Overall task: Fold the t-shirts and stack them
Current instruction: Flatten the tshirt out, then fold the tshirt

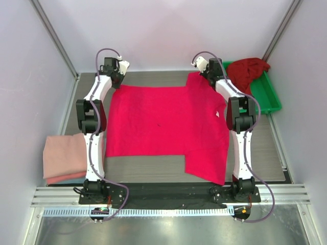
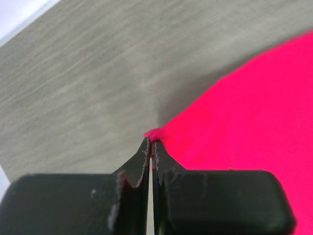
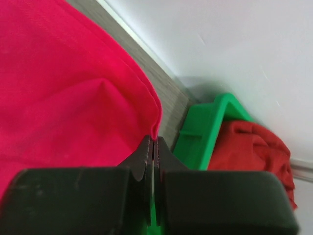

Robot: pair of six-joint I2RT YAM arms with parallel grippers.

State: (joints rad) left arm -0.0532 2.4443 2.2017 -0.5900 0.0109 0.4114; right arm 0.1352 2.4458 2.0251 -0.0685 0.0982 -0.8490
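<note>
Two far corners of the bright t-shirt [image 1: 163,120], spread mid-table, are pinched, the top view shows. Left wrist: left gripper [image 2: 150,142] pressed together on a corner. Right wrist: right gripper [image 3: 152,139] clamps the far-right hem. Folding likely begins; next, draw both corners nearward evenly.

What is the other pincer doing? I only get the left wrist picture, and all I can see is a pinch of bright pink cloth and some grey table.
Observer: The right pincer is shut on the far right edge of the same bright pinkish-red t-shirt.
Operator: Are there more shirts?
Observer: Yes, a darker crimson red t-shirt lies crumpled in a green tray at the far right.
Operator: Any folded ones?
Observer: Yes, pale salmon-pink t-shirts lie folded in a pile at the near left.
</note>
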